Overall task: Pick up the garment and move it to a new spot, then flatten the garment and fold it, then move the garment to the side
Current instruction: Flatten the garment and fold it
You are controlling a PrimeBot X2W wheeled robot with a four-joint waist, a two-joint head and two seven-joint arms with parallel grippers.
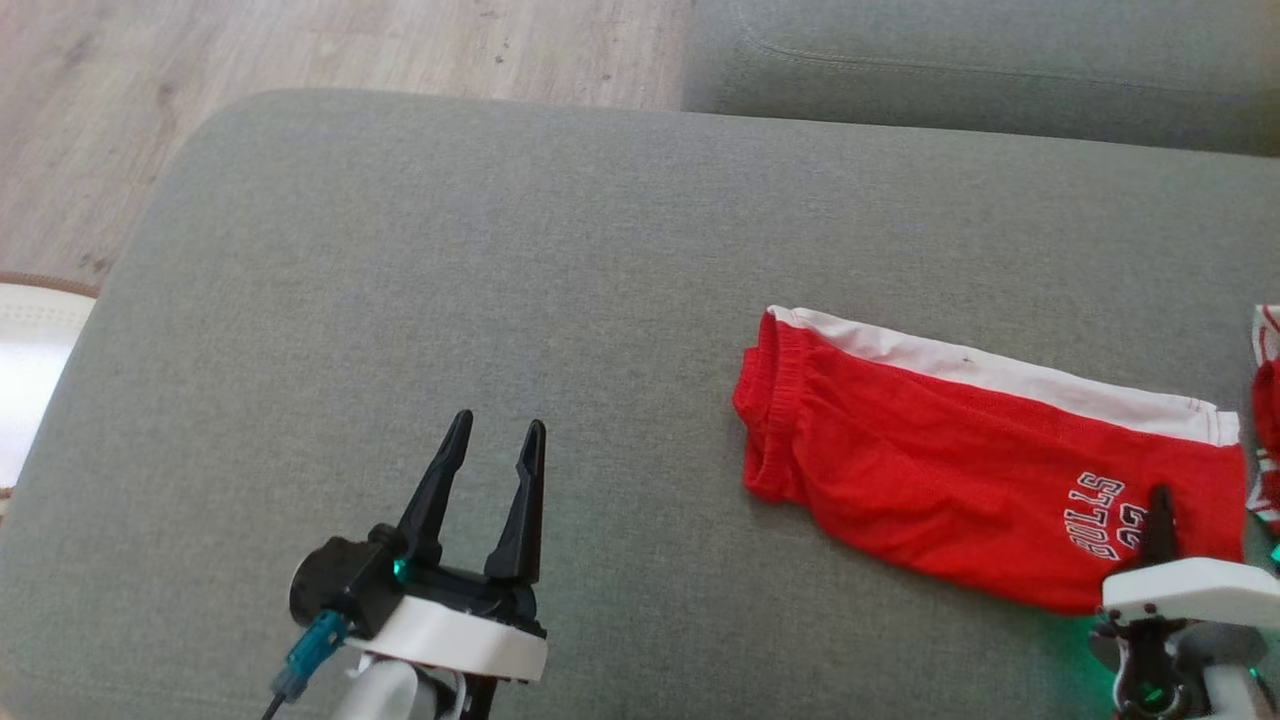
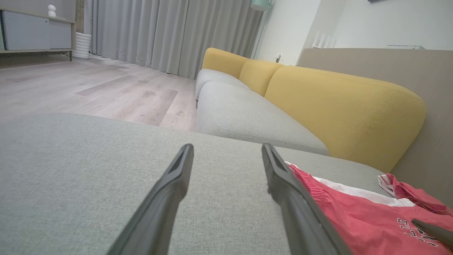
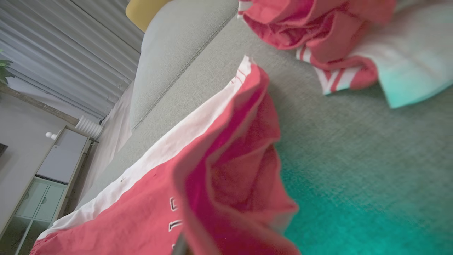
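The garment, red shorts (image 1: 950, 450) with a white side stripe and white lettering, lies folded on the right part of the grey sofa cushion (image 1: 450, 250). My right gripper (image 1: 1160, 500) is at the shorts' right hem, by the lettering, with one dark finger showing above its white housing. In the right wrist view the hem (image 3: 226, 170) rises bunched toward the camera over the fingers, so the gripper looks shut on it. My left gripper (image 1: 500, 422) stands open over bare cushion, well left of the shorts (image 2: 371, 219), with nothing between its fingers (image 2: 166, 198).
A second red garment with white stripes (image 1: 1265, 400) lies crumpled just right of the shorts, beside a pale cloth (image 3: 414, 63). Another grey seat cushion (image 1: 980, 70) adjoins at the back, with yellow backrests (image 2: 336, 106). Wood floor (image 1: 200, 50) lies beyond the cushion's left edge.
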